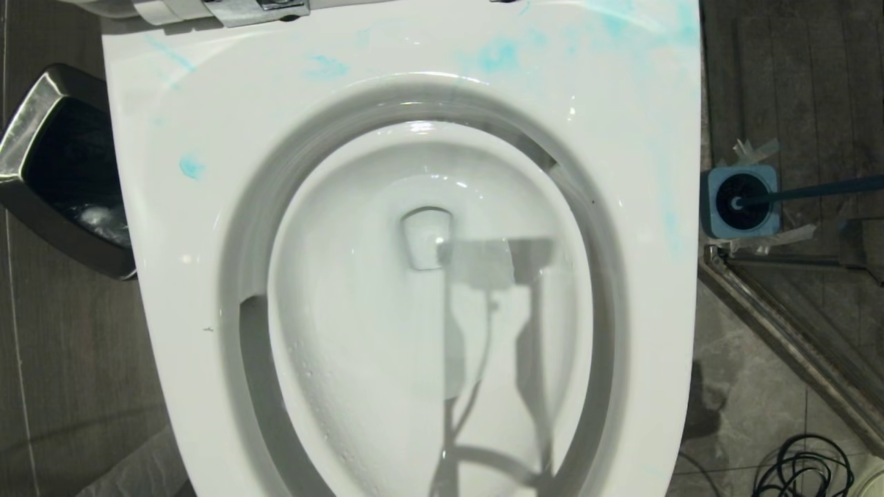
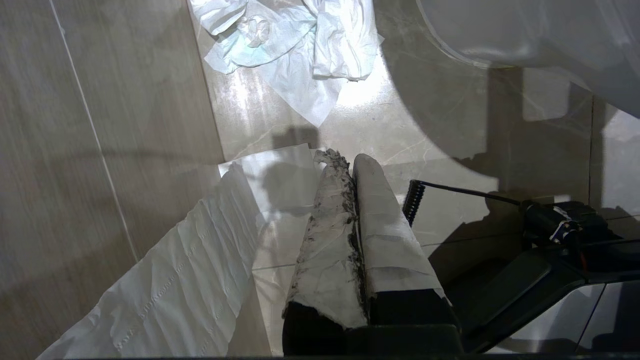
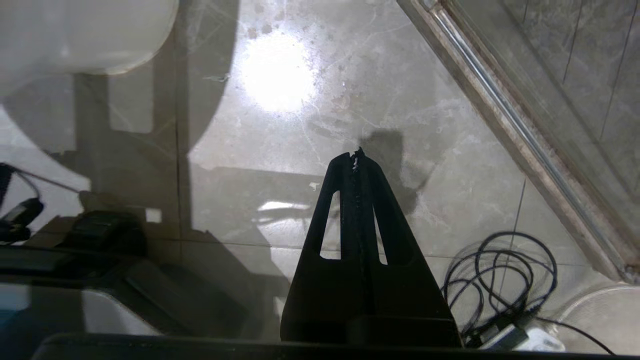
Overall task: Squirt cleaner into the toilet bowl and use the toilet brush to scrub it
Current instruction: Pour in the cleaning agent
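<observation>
Below the head camera, the toilet bowl [image 1: 414, 290] fills the view, its seat [image 1: 173, 228] marked with pale turquoise smears of cleaner [image 1: 497, 55] toward the hinges and down the right side. To the robot's right, on the floor just beside the bowl, the toilet brush [image 1: 801, 192] sits in its light-blue holder [image 1: 739, 200], handle leaning away. A chrome-rimmed waste bin [image 1: 55, 166] stands on the left. Neither arm shows in the head view. The left gripper [image 2: 352, 165], its fingers wrapped in soiled paper, is pressed together and holds nothing, above floor strewn with tissue [image 2: 290, 45]. The right gripper [image 3: 356, 155] is likewise closed and empty, near a coiled cable [image 3: 500, 275].
</observation>
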Controlling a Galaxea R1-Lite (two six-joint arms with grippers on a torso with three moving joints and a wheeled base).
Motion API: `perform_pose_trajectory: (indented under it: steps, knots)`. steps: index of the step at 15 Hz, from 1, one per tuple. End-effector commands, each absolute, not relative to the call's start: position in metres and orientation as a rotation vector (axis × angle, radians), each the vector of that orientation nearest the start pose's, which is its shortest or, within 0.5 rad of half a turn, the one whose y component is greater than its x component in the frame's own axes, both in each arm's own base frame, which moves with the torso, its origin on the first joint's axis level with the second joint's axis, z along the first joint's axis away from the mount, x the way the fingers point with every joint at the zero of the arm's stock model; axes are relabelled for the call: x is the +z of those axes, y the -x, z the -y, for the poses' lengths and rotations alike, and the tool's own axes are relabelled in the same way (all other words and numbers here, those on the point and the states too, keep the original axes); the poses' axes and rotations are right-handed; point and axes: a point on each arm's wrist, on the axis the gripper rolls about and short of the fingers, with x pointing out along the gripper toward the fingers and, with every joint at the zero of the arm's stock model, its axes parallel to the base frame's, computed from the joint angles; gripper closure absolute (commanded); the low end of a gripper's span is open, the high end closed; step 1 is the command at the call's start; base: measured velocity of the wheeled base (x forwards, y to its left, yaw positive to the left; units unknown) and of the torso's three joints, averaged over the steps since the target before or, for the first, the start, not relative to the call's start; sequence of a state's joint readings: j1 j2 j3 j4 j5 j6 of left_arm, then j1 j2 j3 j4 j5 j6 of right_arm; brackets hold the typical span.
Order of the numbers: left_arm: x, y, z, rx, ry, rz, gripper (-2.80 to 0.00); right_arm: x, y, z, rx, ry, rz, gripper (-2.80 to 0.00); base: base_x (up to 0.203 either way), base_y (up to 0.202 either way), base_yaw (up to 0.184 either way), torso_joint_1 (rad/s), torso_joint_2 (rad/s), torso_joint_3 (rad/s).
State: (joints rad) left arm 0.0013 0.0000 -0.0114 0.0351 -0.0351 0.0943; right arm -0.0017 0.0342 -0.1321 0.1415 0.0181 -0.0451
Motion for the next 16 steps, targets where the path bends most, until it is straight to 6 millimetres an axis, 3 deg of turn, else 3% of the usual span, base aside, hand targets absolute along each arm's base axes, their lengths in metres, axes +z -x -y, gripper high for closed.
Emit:
perform_pose_trajectory:
  steps: [1, 2, 4, 7, 9, 12, 14, 16]
  knots:
    - [0.075, 0.024, 0.001, -0.035, -0.080, -0.024, 0.00, 0.142, 0.025, -0.001, 0.036, 0.043, -0.163, 0.00, 0.000, 0.000, 0.000, 0.000, 0.00, 0.000]
    - [0.075, 0.024, 0.001, -0.035, -0.071, -0.022, 0.00, 0.161, 0.012, -0.001, 0.053, 0.040, -0.249, 0.00, 0.000, 0.000, 0.000, 0.000, 0.00, 0.000]
    - [0.075, 0.024, 0.001, -0.033, -0.062, -0.022, 0.00, 0.196, -0.035, -0.002, 0.090, 0.041, -0.452, 0.00, 0.000, 0.000, 0.000, 0.000, 0.00, 0.000]
    - [0.075, 0.024, 0.001, -0.033, -0.062, -0.022, 0.00, 0.216, -0.114, -0.006, 0.121, 0.102, -0.664, 0.00, 0.000, 0.000, 0.000, 0.000, 0.00, 0.000]
    - [0.075, 0.024, 0.001, -0.033, -0.062, -0.022, 0.00, 0.212, -0.166, -0.021, 0.138, 0.154, -0.662, 0.00, 0.000, 0.000, 0.000, 0.000, 0.00, 0.000]
    - [0.075, 0.024, 0.001, -0.033, -0.062, -0.023, 0.00, 0.203, -0.233, -0.052, 0.116, 0.158, -0.352, 0.00, 0.000, 0.000, 0.000, 0.000, 0.00, 0.000]
    - [0.075, 0.024, 0.001, -0.033, -0.062, -0.022, 0.00, 0.185, -0.248, -0.063, 0.096, 0.155, -0.256, 0.00, 0.000, 0.000, 0.000, 0.000, 0.00, 0.000]
    - [0.075, 0.024, 0.001, -0.033, -0.062, -0.022, 0.00, 0.176, -0.251, -0.068, 0.093, 0.156, -0.168, 0.00, 0.000, 0.000, 0.000, 0.000, 0.00, 0.000]
